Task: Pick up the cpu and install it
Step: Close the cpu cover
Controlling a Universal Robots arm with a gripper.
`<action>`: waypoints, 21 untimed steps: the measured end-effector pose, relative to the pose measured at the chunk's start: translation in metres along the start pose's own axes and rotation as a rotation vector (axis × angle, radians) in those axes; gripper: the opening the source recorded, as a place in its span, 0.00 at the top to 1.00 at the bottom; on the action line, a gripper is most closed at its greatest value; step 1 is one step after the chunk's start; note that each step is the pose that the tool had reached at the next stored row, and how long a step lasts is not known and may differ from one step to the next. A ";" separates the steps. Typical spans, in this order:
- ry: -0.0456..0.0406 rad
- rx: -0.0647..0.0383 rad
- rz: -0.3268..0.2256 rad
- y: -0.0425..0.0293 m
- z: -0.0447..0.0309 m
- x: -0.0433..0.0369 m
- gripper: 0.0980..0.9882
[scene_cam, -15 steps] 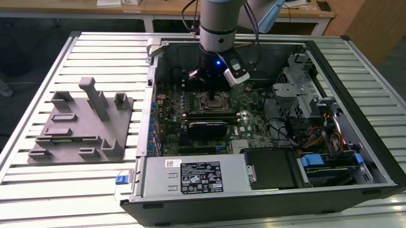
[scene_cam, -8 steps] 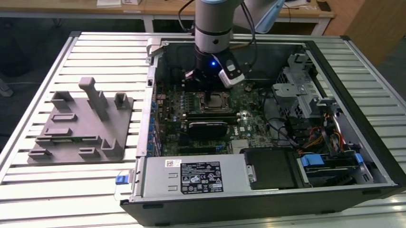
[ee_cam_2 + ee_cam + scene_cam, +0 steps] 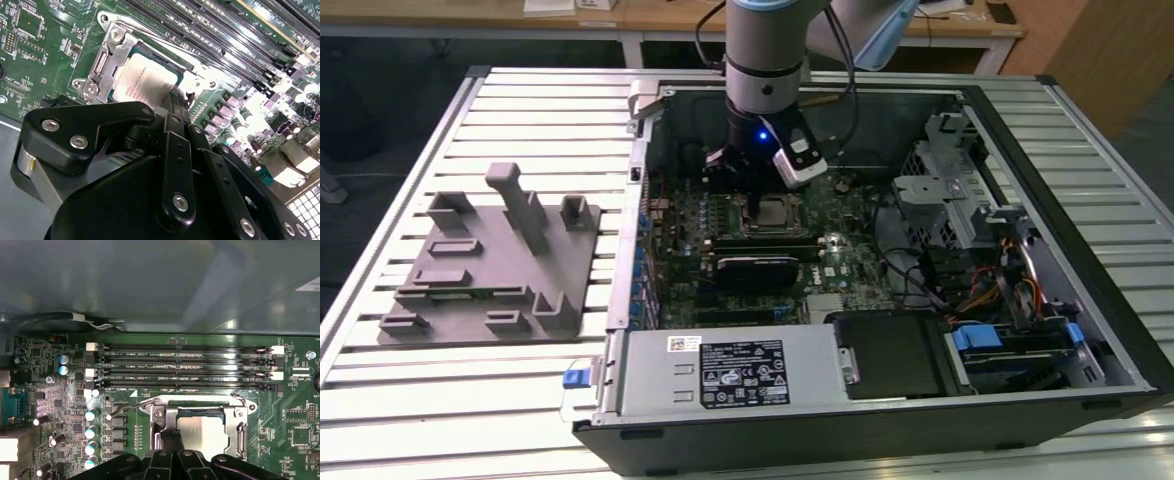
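Observation:
The cpu (image 3: 142, 82) lies flat in the motherboard socket, its silvery top facing up, and the metal socket frame (image 3: 102, 65) surrounds it. In the first wrist view the cpu (image 3: 202, 432) sits under the frame's opening. My gripper (image 3: 176, 102) hangs just above the socket, its black fingers drawn together at one edge of the chip with nothing between them. From the exterior view the gripper (image 3: 740, 180) is lowered into the open computer case, right beside the cpu (image 3: 778, 209).
Memory slots (image 3: 185, 365) run alongside the socket. A grey fixture (image 3: 494, 260) with upright posts stands on the slatted table at the exterior view's left. The power supply (image 3: 707, 370), drive cage (image 3: 954, 200) and cables crowd the case.

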State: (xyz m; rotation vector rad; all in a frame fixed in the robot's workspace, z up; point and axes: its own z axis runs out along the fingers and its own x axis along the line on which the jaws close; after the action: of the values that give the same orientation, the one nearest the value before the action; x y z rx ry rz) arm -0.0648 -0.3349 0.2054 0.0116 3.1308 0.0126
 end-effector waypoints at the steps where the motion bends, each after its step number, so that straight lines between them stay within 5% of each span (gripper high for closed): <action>1: 0.0000 0.000 0.000 0.0000 0.0000 0.0000 0.99; 21: -0.0001 0.000 0.000 0.0000 0.0051 0.0015 0.99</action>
State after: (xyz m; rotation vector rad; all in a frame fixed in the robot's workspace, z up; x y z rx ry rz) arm -0.0662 -0.3349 0.2003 0.0121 3.1306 0.0130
